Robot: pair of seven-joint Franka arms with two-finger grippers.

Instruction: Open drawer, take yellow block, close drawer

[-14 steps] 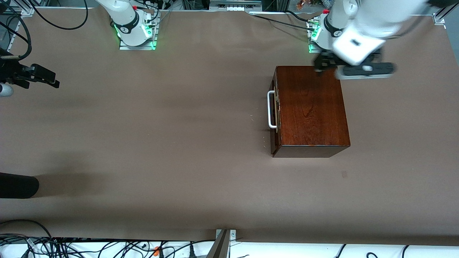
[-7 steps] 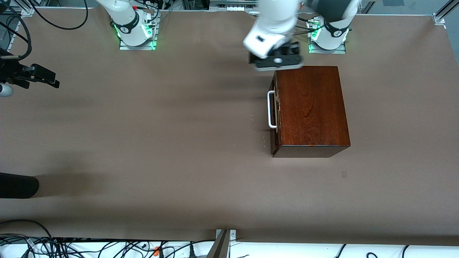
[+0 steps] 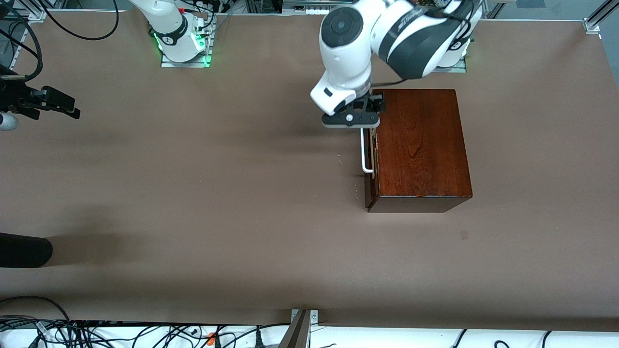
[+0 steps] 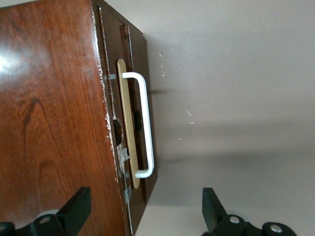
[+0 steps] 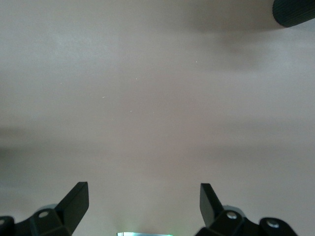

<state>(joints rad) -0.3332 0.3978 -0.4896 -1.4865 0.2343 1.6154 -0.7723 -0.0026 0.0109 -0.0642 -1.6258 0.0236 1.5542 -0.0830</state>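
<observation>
The dark mahogany box (image 3: 420, 145) stands toward the left arm's end of the table. Its drawer (image 3: 371, 164) is pushed in, and the white bar handle (image 3: 365, 147) faces the right arm's end. In the left wrist view the handle (image 4: 142, 123) runs along the drawer front (image 4: 135, 64). My left gripper (image 3: 351, 123) (image 4: 145, 199) hangs open over the handle's end that lies farther from the front camera. One finger (image 4: 78, 206) is over the box top, the other (image 4: 211, 206) over the table. The yellow block is hidden. My right gripper (image 5: 142, 196) waits open over bare table.
A black cylinder (image 3: 24, 250) (image 5: 295, 12) juts in at the right arm's end of the table. My right gripper is farther from the front camera at that same end. Cables (image 3: 96, 333) lie along the table's near edge.
The left arm swung from over the box's edge at the left arm's end across to the drawer-front side, and came down close to the handle. The box and drawer have not moved.
</observation>
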